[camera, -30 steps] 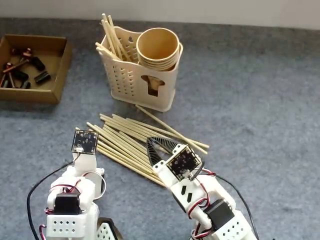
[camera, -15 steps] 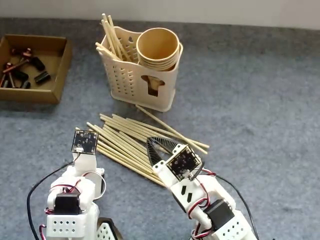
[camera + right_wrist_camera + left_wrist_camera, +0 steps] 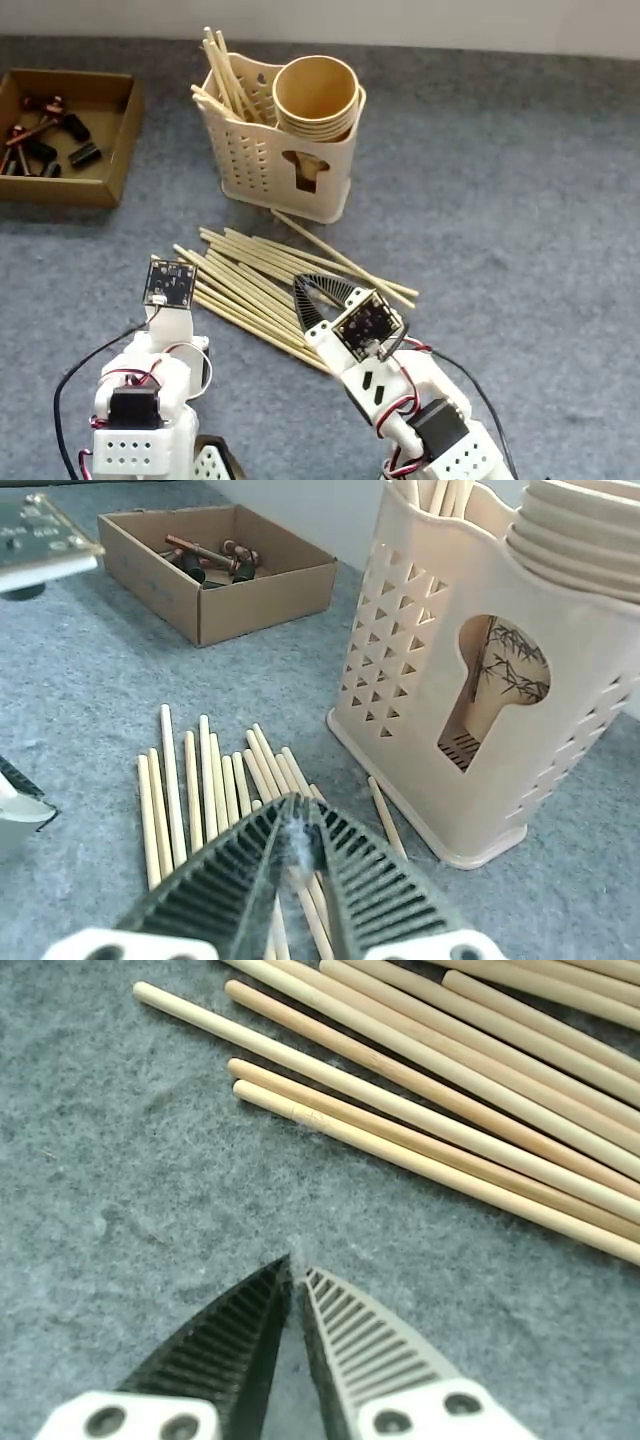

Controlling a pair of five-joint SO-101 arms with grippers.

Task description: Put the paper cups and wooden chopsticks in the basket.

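A cream plastic basket (image 3: 268,158) stands at the back of the grey carpet, with a stack of paper cups (image 3: 316,95) and several wooden chopsticks (image 3: 224,76) inside. Many more chopsticks (image 3: 270,280) lie in a loose pile in front of it. My left gripper (image 3: 295,1266) is shut with nothing in it, low over bare carpet just short of the pile's near ends (image 3: 420,1100). My right gripper (image 3: 294,828) is shut, its tips meeting over the right part of the pile (image 3: 205,780), and it faces the basket (image 3: 520,710).
A shallow cardboard box (image 3: 70,185) with small dark and red parts sits at the back left, also seen in the right wrist view (image 3: 215,565). Open carpet stretches to the right of the basket and pile.
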